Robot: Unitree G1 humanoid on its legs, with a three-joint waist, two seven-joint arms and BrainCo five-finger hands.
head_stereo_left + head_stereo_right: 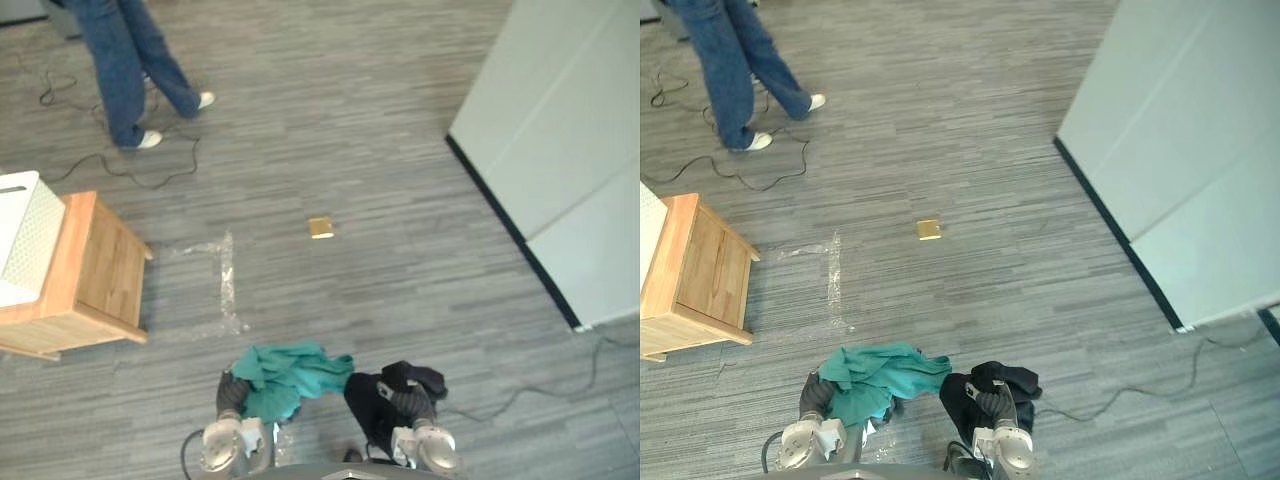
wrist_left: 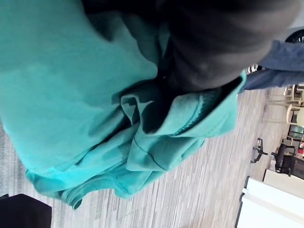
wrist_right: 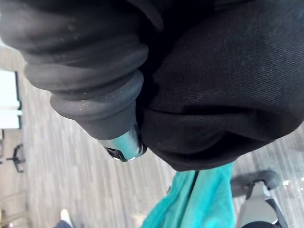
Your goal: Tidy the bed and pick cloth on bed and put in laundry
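A teal cloth (image 1: 285, 375) hangs bunched over my left hand (image 1: 232, 392), low in the head views above the grey floor. Close up in the left wrist view, the teal cloth (image 2: 95, 95) drapes in folds under the hand's dark cover (image 2: 213, 38). A black cloth (image 1: 380, 395) is bundled at my right hand (image 1: 412, 400), just right of the teal one and touching it. In the right wrist view the black cloth (image 3: 223, 95) presses against the dark ribbed cover (image 3: 80, 71), with the teal cloth (image 3: 199, 199) beyond it.
A wooden cabinet (image 1: 90, 270) stands at the left with a white perforated box (image 1: 25, 235) on top. A person in jeans (image 1: 130, 60) walks at the far left. A white panel (image 1: 560, 130) stands at the right. A small tan block (image 1: 321, 228) and clear tape marks (image 1: 227, 280) lie on the floor.
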